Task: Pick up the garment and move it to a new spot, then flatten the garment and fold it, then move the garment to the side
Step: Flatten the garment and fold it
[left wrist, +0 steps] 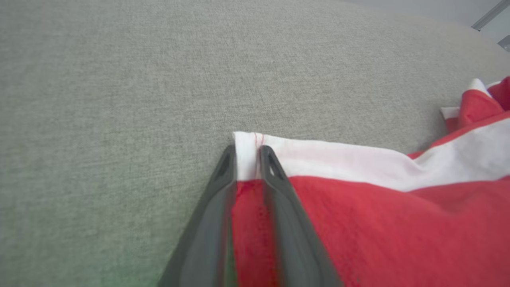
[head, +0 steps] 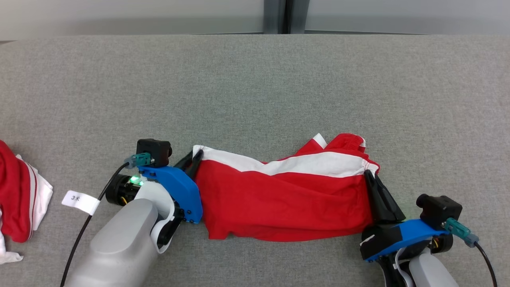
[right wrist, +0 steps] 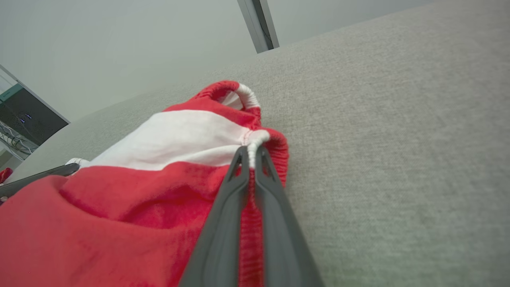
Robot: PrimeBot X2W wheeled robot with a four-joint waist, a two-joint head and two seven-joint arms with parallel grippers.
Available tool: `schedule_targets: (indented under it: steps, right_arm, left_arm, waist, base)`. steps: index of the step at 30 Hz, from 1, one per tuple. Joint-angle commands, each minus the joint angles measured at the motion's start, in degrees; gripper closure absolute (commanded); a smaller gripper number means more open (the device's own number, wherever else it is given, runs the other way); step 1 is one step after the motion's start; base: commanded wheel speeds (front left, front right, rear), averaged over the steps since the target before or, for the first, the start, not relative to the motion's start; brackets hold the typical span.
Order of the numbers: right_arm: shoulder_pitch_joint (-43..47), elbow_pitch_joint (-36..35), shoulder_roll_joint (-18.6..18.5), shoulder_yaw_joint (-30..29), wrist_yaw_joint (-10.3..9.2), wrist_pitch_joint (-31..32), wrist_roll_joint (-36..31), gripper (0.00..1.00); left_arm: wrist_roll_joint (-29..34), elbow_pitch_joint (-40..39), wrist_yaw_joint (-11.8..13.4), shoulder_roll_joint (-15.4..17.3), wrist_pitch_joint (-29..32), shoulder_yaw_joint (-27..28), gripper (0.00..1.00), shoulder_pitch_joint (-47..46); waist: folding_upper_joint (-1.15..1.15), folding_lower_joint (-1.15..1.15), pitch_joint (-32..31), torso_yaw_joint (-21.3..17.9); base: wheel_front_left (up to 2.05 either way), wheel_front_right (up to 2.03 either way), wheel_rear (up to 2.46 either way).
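Near the front edge of the grey surface (head: pixel 255 87), you have the garment (head: pixel 287 199) stretched sideways between the two arms. It is red cloth with a white band (head: pixel 318 163) along its far side.

Left end: the left hand (left wrist: pixel 247 153) straddles the hem corner. One finger is on the outer side of the cloth edge and one lies over the cloth, with a strip of white and red between them. The fingers stand somewhat apart. You cannot tell from these views whether they are pinching the fabric or only bracketing it.

Right end: the right hand (right wrist: pixel 250 151) is closed on the garment. Its fingertips nip the gathered white edge beside the elastic waistband (right wrist: pixel 239 89), which bunches up and loops just beyond them.

Lay of the cloth: the middle rests on the surface and the near edge sags into loose folds. The right end is crumpled, while the left end is flatter with a squared corner.

Elsewhere: a second red-and-white cloth (head: pixel 18 195) lies heaped at the far left edge of the surface, well apart from the garment. A white tag (head: pixel 81 202) hangs on the black cable (head: pixel 85 227) beside the left forearm.
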Motion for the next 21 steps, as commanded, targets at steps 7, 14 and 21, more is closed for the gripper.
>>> schedule_targets:
  steps: [7, 14, 21]
  right_arm:
    - [-1.3, -0.7, -0.1, -0.2, 0.00, -0.2, 0.5, 1.00]
    - [-4.3, -7.3, -0.1, -2.9, 0.00, -0.2, -0.2, 1.00]
    - [-9.7, -14.8, -2.7, -2.8, 0.00, -0.2, 0.2, 1.00]
  left_arm:
    - [-1.3, 0.9, -0.1, 1.1, -7.1, -4.1, 1.00, -2.5]
    - [0.9, -3.8, -0.1, 3.4, -12.4, -2.8, 1.00, -5.5]
    - [8.8, -18.1, -0.1, 7.1, -12.5, 8.7, 1.00, -5.5]
  waist:
    - [0.00, 0.00, -1.1, 0.5]
    - [0.00, 0.00, -6.2, 2.1]
    - [0.00, 0.00, -12.5, 3.5]
  base:
    - [0.00, 0.00, 0.00]
    - [0.00, 0.00, 0.00]
    - [0.00, 0.00, 0.00]
